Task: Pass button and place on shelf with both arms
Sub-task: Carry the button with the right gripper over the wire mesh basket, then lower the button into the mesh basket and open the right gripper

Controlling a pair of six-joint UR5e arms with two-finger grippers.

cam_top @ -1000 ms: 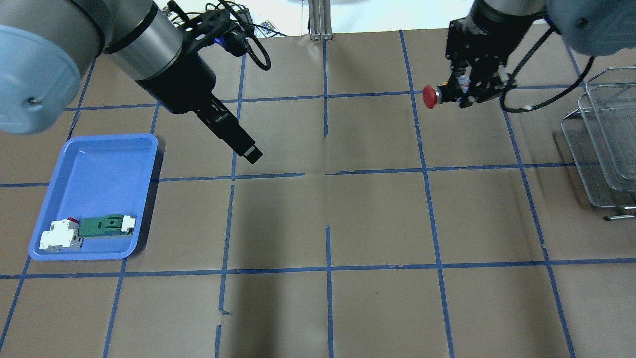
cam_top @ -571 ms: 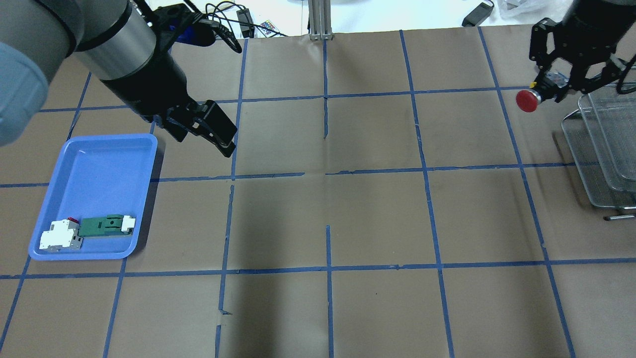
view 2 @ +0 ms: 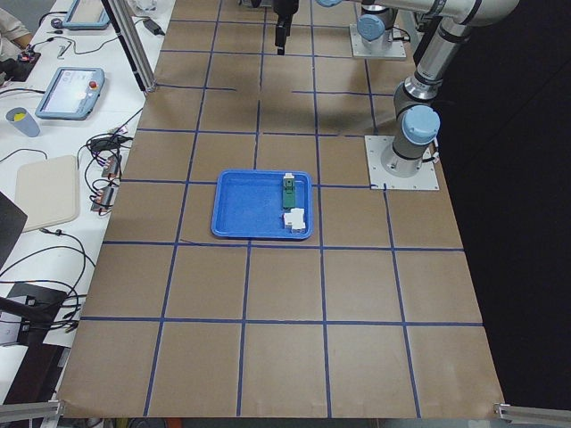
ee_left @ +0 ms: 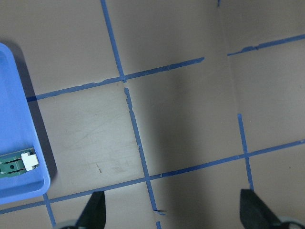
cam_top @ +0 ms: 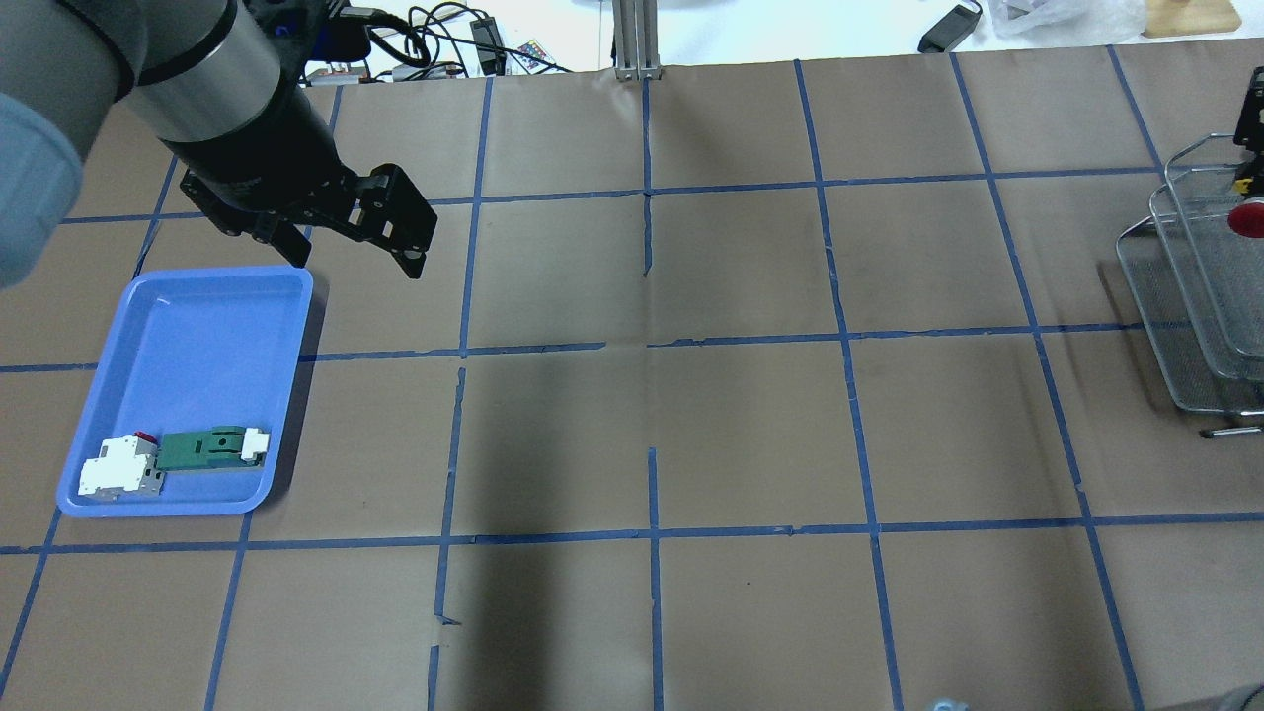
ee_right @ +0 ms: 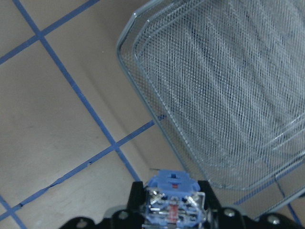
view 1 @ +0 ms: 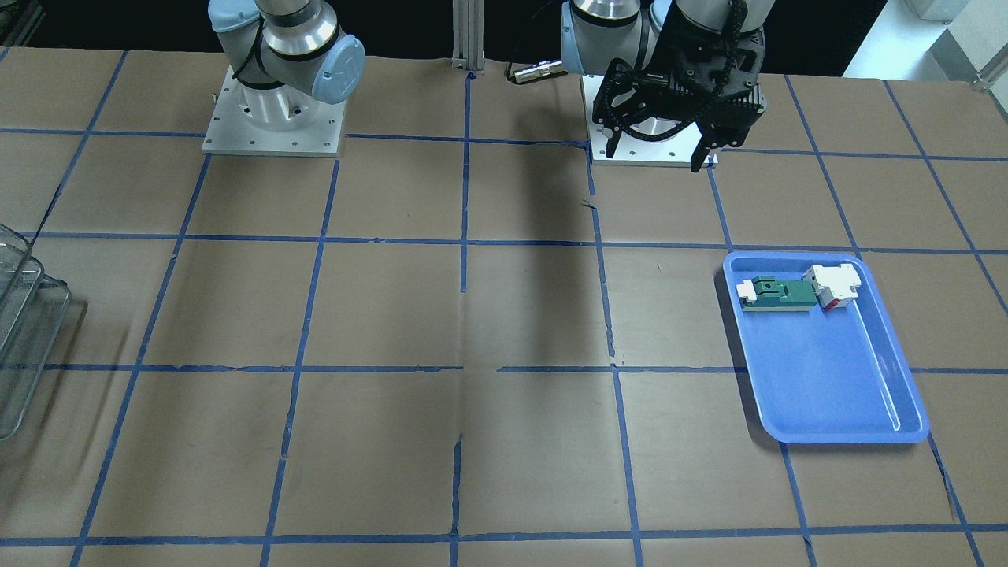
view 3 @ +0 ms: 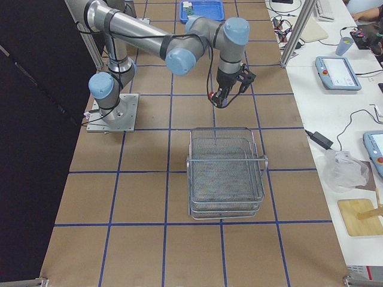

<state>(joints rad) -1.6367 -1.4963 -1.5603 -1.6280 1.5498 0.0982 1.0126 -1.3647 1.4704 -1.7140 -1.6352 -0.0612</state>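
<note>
My right gripper [ee_right: 174, 212] is shut on the button [ee_right: 174, 195], whose blue-and-clear block faces the wrist camera. The button's red head [cam_top: 1246, 218] shows at the right edge of the overhead view, held in the air by my right gripper near the wire-mesh shelf [cam_top: 1190, 296]. The shelf also fills the right wrist view [ee_right: 228, 90] and stands mid-table in the exterior right view [view 3: 226, 173], with the right gripper [view 3: 221, 97] just beyond it. My left gripper [cam_top: 355, 259] is open and empty, above the table by the blue tray's far right corner.
The blue tray [cam_top: 197, 326] holds a green-and-white flat module [cam_top: 202, 449] and a white block with red [cam_top: 118, 466] at its near end. The brown paper table has a blue tape grid. Cables and devices lie past the far edge.
My right gripper has carried the button rightward from the middle of the table to the shelf. My left gripper has drawn back left toward the tray, empty.
</note>
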